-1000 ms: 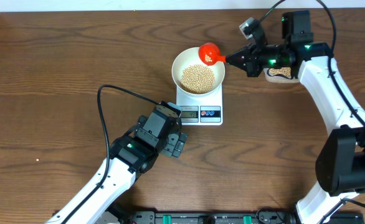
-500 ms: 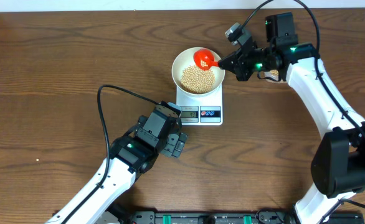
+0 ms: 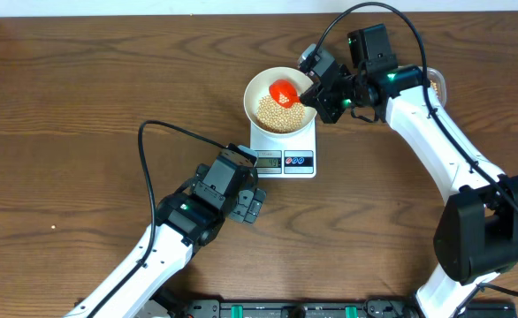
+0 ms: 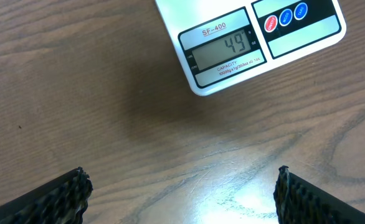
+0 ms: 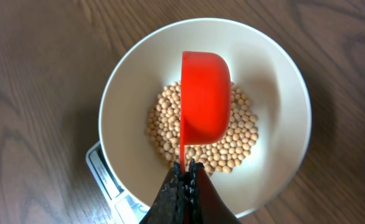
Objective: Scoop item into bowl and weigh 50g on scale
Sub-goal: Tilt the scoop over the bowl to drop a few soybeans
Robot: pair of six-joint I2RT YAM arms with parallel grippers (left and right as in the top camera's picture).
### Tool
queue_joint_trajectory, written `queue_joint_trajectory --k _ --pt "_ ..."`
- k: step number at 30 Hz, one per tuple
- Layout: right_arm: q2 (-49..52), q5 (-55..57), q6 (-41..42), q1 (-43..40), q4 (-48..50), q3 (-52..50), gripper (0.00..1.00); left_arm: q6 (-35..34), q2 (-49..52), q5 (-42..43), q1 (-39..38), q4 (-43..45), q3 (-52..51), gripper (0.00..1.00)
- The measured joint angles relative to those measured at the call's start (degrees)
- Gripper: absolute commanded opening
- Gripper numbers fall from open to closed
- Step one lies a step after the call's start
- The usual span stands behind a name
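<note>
Across the brown wooden table [image 3: 64, 132], the right arm reaches from the far right to the scale [image 3: 299, 161], which sits mid-table with the white bowl [image 3: 252, 93] on its far half. The left arm rests near and left of the scale, and the left gripper [image 3: 252, 205] hangs over bare wood with its fingers spread wide and nothing between them. The right gripper [image 5: 184, 171] is pressed together on the thin handle of a red scoop [image 5: 204, 93], which it holds above the bowl rolled onto its side. Tan beans [image 5: 232, 140] lie heaped in the bowl's bottom. The scale's display [image 4: 223, 53] reads 49. I'd say the topping-up step is in hand and the weight is just short, so the next move calls for only a few more beans, shaken in gently.
</note>
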Motion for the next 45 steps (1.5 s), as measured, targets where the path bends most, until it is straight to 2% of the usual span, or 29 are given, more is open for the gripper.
queue_joint_trajectory --k 45 --pt "-1.5 -0.2 -4.5 -1.0 1.7 0.0 0.01 0.0 0.0 0.0 0.0 0.0 0.0 0.96"
